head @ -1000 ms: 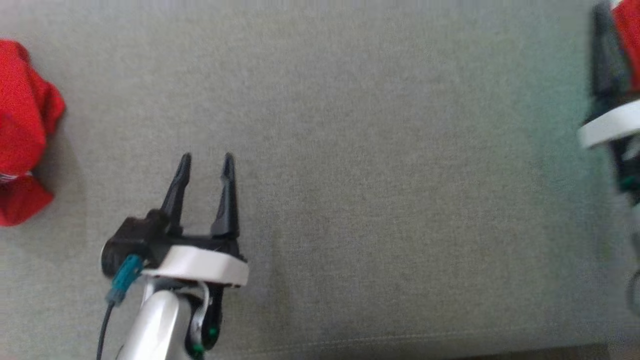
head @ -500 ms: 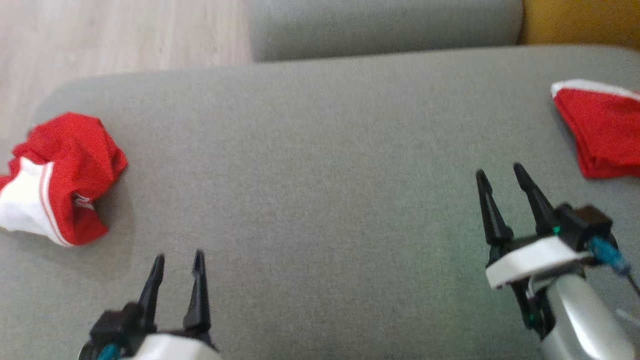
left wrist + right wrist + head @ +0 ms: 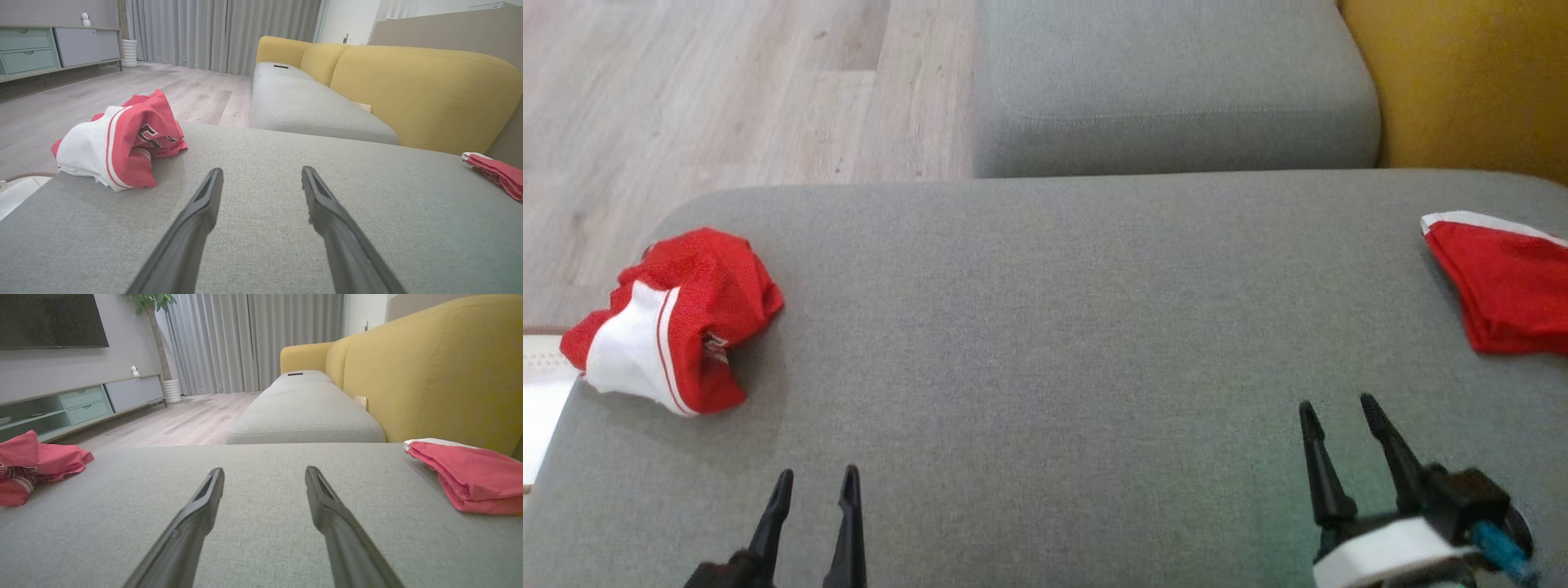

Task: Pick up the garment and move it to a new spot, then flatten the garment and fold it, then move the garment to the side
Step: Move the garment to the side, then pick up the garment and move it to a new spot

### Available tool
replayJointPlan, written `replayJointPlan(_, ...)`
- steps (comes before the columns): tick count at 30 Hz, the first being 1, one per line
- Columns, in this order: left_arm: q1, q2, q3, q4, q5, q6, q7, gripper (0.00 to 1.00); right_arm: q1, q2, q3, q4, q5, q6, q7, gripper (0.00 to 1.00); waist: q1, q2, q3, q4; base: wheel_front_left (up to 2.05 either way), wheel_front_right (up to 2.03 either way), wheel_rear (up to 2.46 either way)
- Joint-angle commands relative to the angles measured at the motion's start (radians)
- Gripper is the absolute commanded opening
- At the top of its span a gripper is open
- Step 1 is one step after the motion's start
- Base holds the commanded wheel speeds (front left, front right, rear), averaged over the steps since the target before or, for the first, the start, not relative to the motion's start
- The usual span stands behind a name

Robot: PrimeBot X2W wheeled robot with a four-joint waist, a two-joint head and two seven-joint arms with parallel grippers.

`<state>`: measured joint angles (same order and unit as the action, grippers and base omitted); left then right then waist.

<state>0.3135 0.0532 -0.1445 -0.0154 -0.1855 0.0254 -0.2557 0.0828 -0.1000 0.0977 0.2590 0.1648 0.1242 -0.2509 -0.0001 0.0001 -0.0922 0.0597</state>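
Both arms hang empty over the grey cushion, jaws apart: the left gripper at lower left, the right gripper at lower right. The crumpled garment, red and white, lies at the cushion's left edge, well apart from the left gripper. A folded garment, red, lies flat at far right.

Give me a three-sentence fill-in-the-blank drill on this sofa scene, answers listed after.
The crumpled garment lies toward the robot's ___ on the grey cushion. The folded garment is red with a ___ edge. The left gripper and right gripper both stand ___.
Missing: left, white, open.
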Motion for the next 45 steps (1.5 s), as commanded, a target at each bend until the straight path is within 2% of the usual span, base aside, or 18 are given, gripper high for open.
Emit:
replayJointPlan(1, -0.030, -0.003, 0.031, -0.039, 0.010, 0.001, -0.006, 1.00, -0.026, -0.002, 0.014, -0.038, -0.007, 0.007, -0.011, 1.00, 0.0001, -0.0001, -0.005, 0.000, 0.00, 0.00, 0.00)
replayJointPlan(14, -0.019, -0.003, 0.025, -0.043, 0.040, -0.001, -0.006, 1.00, 0.039, 0.024, 0.007, -0.046, -0.033, 0.007, -0.011, 1.00, 0.0001, -0.0001, -0.025, -0.017, 0.00, 0.00, 0.00)
replayJointPlan(45, -0.026, -0.003, 0.029, -0.033, 0.042, -0.005, -0.006, 1.00, 0.052, 0.037, -0.009, -0.049, -0.038, 0.007, -0.011, 1.00, 0.0001, -0.0001, -0.016, -0.009, 0.00, 0.00, 0.00)
